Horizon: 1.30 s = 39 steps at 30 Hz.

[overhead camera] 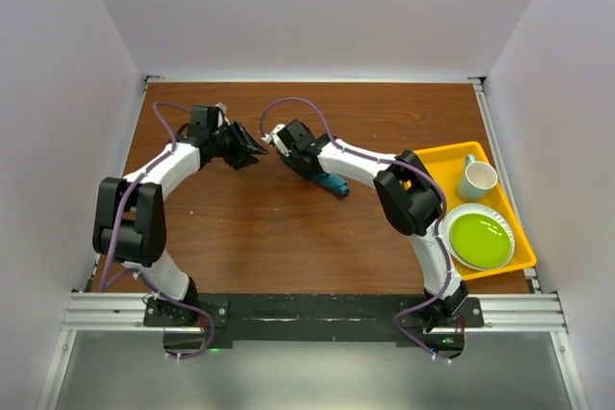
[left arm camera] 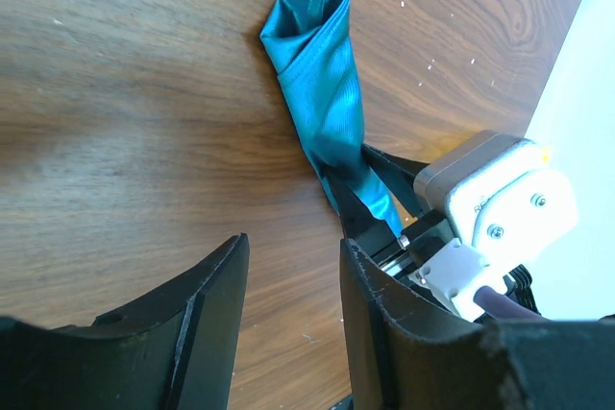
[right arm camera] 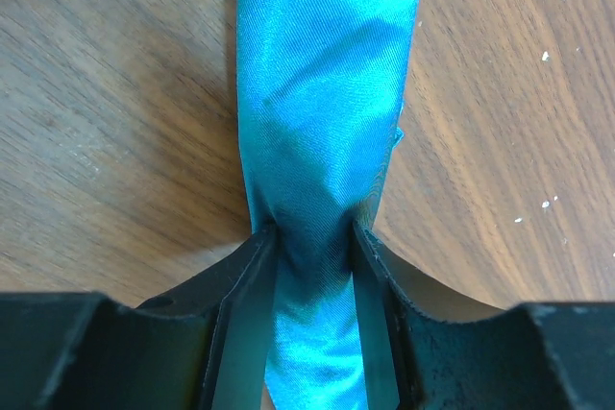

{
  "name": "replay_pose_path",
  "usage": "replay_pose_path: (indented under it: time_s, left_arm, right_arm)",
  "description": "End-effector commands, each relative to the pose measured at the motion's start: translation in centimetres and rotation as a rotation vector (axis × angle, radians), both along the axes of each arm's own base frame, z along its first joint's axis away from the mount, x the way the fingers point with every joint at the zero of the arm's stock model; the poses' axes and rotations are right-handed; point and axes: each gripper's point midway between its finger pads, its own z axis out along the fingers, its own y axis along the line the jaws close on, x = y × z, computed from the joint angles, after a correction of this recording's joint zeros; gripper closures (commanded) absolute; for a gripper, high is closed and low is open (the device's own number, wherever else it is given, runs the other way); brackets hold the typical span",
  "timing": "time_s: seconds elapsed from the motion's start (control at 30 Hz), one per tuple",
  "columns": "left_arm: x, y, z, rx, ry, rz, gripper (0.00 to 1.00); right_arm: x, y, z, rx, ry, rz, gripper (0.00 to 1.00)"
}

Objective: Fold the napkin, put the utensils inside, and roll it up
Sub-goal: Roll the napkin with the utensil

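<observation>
Left wrist view, foreground: two matte black fingers [left arm camera: 216, 319] of the left end effector [left arm camera: 288, 271]. They stand apart, and the brown wood grain of the worktop [left arm camera: 115, 122] shows between them.

Just beyond the tips lies the napkin [left arm camera: 322, 74]. It is teal cloth with a satin sheen and a fine twill weave, rolled into a long narrow tube. It lies on the worktop near mid-table, and its far end shows an open fold. The roll is not touching the left fingers.

Right end effector [right arm camera: 312, 247]: black fingers with dark, smooth inner faces, clamped on one end of the roll, one finger on each side. The cloth is pinched narrower between them, and the rest of the roll runs straight out ahead of the tips.

Far right, top view: a rectangular yellow tray [overhead camera: 437, 156] at the worktop's right edge. It carries a pale mug [overhead camera: 478, 180] and a round lime-green plate [overhead camera: 480, 240] with a white rim, well apart from the napkin.
</observation>
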Motion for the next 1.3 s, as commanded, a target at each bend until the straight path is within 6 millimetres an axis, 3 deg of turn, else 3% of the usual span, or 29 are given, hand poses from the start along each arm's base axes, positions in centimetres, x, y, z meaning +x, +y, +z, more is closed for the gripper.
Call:
replay_pose_path:
  time_s: [0.0, 0.2, 0.47, 0.7, 0.93, 1.1, 1.27]
  left_arm:
    - [0.7, 0.1, 1.7, -0.011, -0.072, -0.029, 0.53]
    - [0.8, 0.0, 1.4, -0.029, -0.065, -0.039, 0.53]
    - [0.9, -1.4, 1.1, -0.124, -0.058, -0.099, 0.55]
    - [1.1, -3.0, 1.3, -0.205, -0.077, -0.155, 0.61]
    - [1.3, -6.8, 1.6, -0.313, -0.099, -0.22, 0.66]
    - [1.8, -8.8, 0.6, -0.343, -0.069, -0.218, 0.76]
    - [2.4, -8.3, -0.4, -0.234, -0.057, -0.143, 0.83]
  right_arm:
    - [0.5, 0.5, -0.6, 0.007, -0.006, -0.009, 0.6]
    - [-0.6, 2.4, -0.1, 0.136, 0.082, 0.015, 0.75]
    - [-4.2, 5.1, 1.0, 0.467, 0.435, 0.019, 0.89]
    - [-4.9, 4.6, 2.4, 0.795, 0.73, -0.104, 0.9]
    - [-4.6, 3.5, 1.3, 1.058, 0.982, -0.221, 0.9]
    - [-3.6, 1.8, 0.1, 1.158, 1.018, -0.275, 0.89]
    - [-3.2, 0.7, -0.7, 1.164, 1.02, -0.292, 0.88]
